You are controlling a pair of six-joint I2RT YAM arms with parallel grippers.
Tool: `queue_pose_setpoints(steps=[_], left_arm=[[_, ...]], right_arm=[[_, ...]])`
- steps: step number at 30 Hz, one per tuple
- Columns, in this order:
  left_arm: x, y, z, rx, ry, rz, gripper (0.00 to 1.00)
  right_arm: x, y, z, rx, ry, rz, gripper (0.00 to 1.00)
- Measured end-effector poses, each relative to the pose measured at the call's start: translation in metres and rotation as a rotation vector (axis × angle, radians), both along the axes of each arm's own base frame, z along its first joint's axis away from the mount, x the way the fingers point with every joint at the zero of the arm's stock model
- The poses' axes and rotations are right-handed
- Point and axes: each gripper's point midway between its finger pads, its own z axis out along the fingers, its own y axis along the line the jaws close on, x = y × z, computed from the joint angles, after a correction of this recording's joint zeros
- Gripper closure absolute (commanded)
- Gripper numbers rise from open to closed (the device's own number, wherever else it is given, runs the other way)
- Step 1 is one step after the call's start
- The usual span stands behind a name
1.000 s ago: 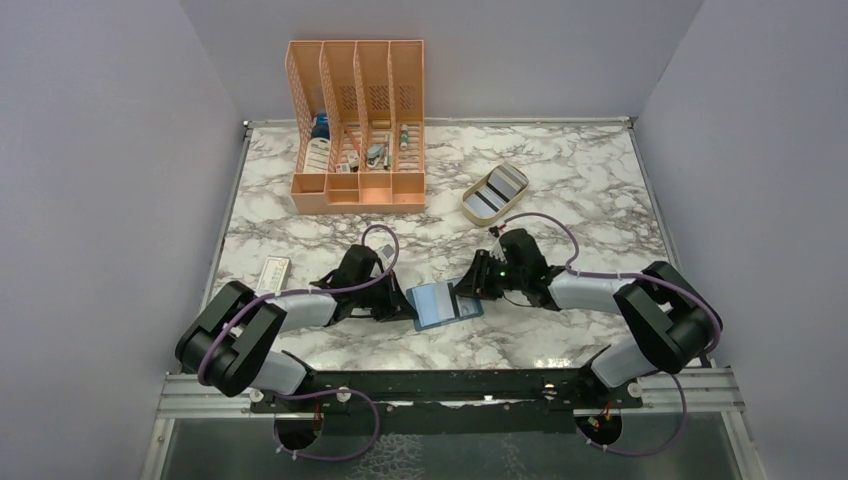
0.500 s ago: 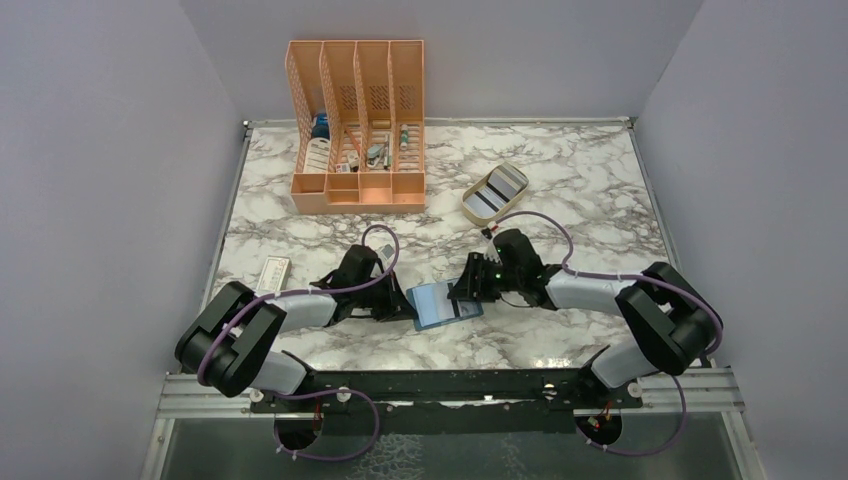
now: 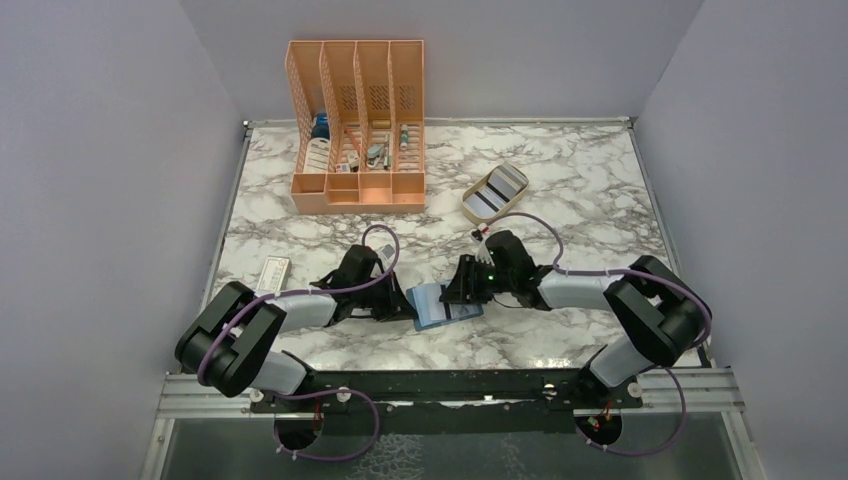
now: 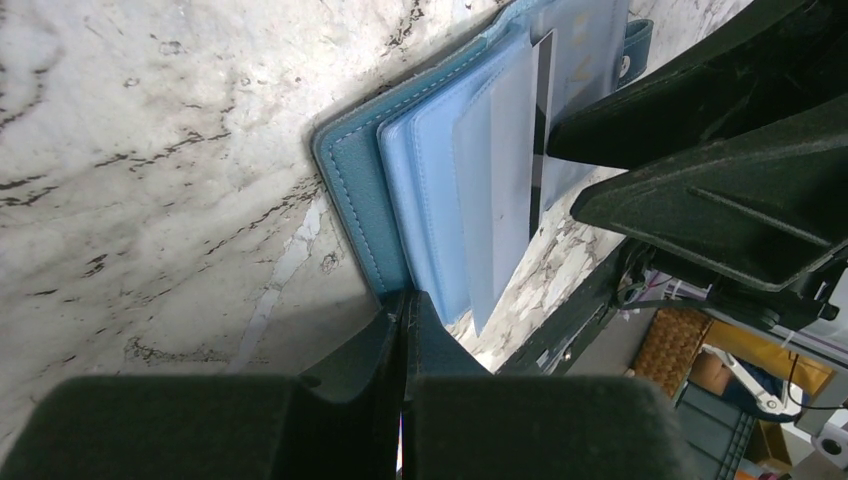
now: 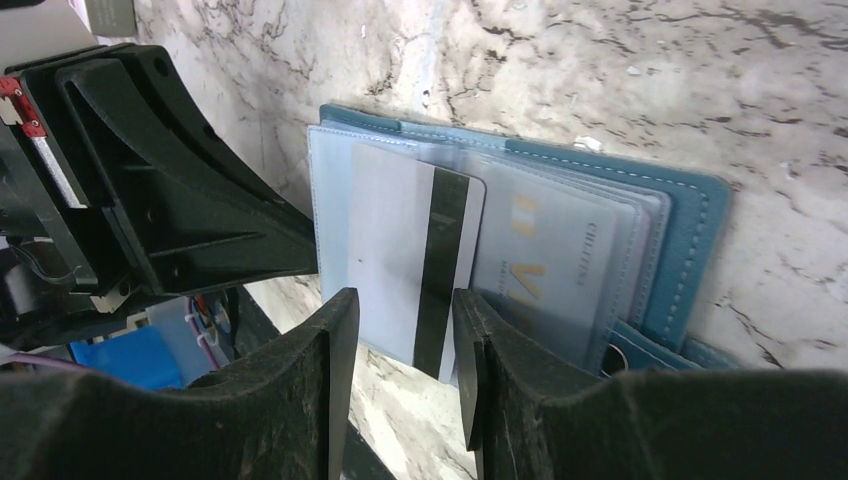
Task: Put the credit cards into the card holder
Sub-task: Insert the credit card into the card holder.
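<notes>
The teal card holder (image 3: pixel 438 308) lies open on the marble between my two grippers. My left gripper (image 4: pixel 403 310) is shut on its near cover edge (image 4: pixel 360 190). A pale card with a dark stripe (image 5: pixel 400 250) sits partly in the holder's left inner slot, its striped right edge sticking out. A second card with gold print (image 5: pixel 560 260) shows behind a clear slot. My right gripper (image 5: pixel 405 330) is open, its fingers standing either side of the striped card's protruding edge. More striped cards (image 3: pixel 500 186) lie in the beige tray.
The beige oval tray (image 3: pixel 470 206) is at the back right of the holder. The orange slotted rack (image 3: pixel 357 190) stands at the back. A small white box (image 3: pixel 273 272) lies behind the left arm.
My right gripper has moved left, onto the card holder's right side. The left gripper and the holder have stayed where they were.
</notes>
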Motion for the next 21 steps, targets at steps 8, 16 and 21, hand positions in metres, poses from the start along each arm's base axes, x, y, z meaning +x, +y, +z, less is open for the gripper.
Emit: queue_pose_setpoints(steps=[8,16,21], left_arm=[[0.0,0.0,0.0,0.002,-0.008,-0.008,0.98],[0.003,-0.001,0.0,0.012,-0.012,-0.017,0.98],[0.009,-0.002,0.001,0.033,-0.02,-0.023,0.97]], right_arm=[[-0.003,0.014,0.001,0.006,-0.006,0.036,0.59],[-0.005,0.019,0.005,0.013,-0.021,0.054,0.6],[-0.005,0.019,0.007,0.016,-0.035,0.059,0.6]])
